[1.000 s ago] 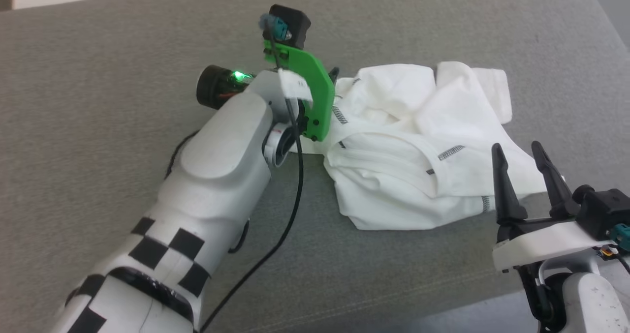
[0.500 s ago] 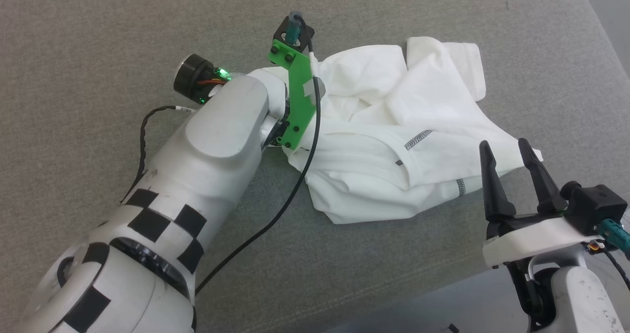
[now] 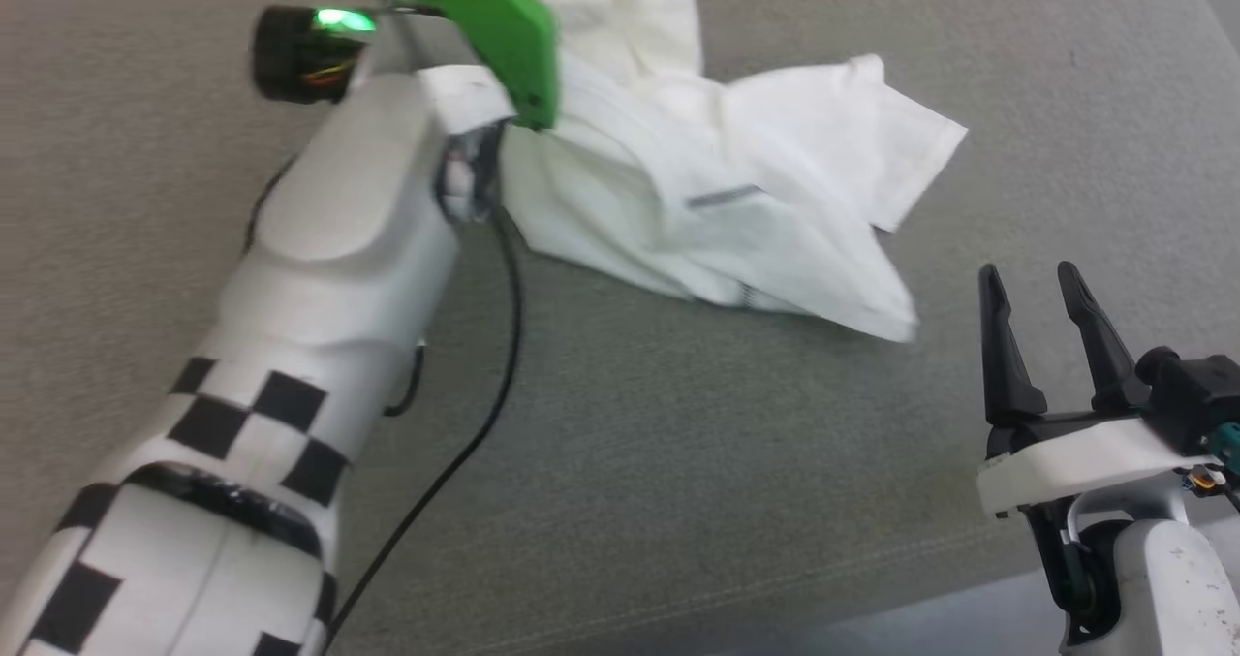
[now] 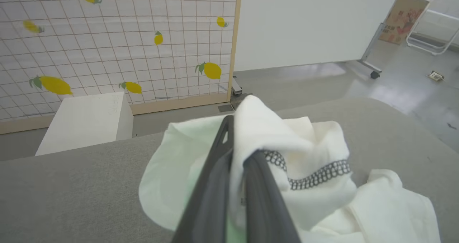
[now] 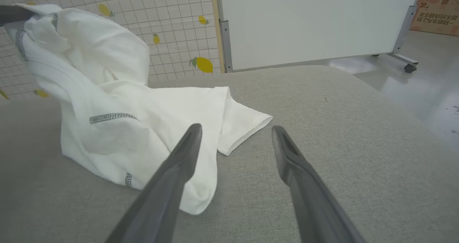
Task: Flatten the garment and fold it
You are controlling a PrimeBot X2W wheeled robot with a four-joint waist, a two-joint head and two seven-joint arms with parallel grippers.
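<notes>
Now the left gripper (image 4: 241, 139) has closed: a second ago its fingers stood wide at the left edge of the crumpled garment (image 3: 736, 201), and in the left wrist view they are pinched tight on a bunch of white cloth beside a grey-stitched hem. I've raised that arm too, so the held end of the garment is up off the grey surface (image 3: 678, 443). The rest drapes down from it, with the lower folds and one sleeve still lying on the surface. Part of the shift in the head view is the camera's own. The right gripper (image 3: 1027, 278) has not changed, fingers spread and empty, near the garment's trailing corner but apart from it. I judge the flattening has only begun. The heap is opening out, and a second grip should let me spread it.
</notes>
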